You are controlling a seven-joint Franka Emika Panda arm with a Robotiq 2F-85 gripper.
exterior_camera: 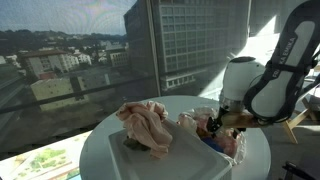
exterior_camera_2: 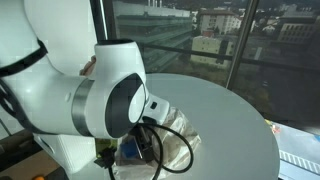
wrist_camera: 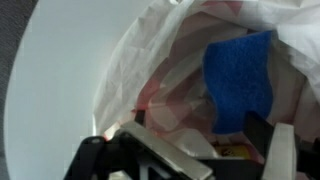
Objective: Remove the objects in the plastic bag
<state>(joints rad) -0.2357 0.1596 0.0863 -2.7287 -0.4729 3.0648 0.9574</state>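
Note:
A crumpled clear plastic bag lies on the round white table; it also shows in an exterior view under the arm. In the wrist view the bag's mouth is open and a blue object lies inside, with a small yellow and red item below it. My gripper is open, with both fingers at the bag's mouth on either side of these contents. In an exterior view the gripper is down in the bag. A bit of blue shows inside the bag.
A crumpled pinkish-beige cloth lies on a white bin next to the bag. Large windows stand right behind the table. The arm's big joint hides much of the bag in an exterior view. The far table surface is bare.

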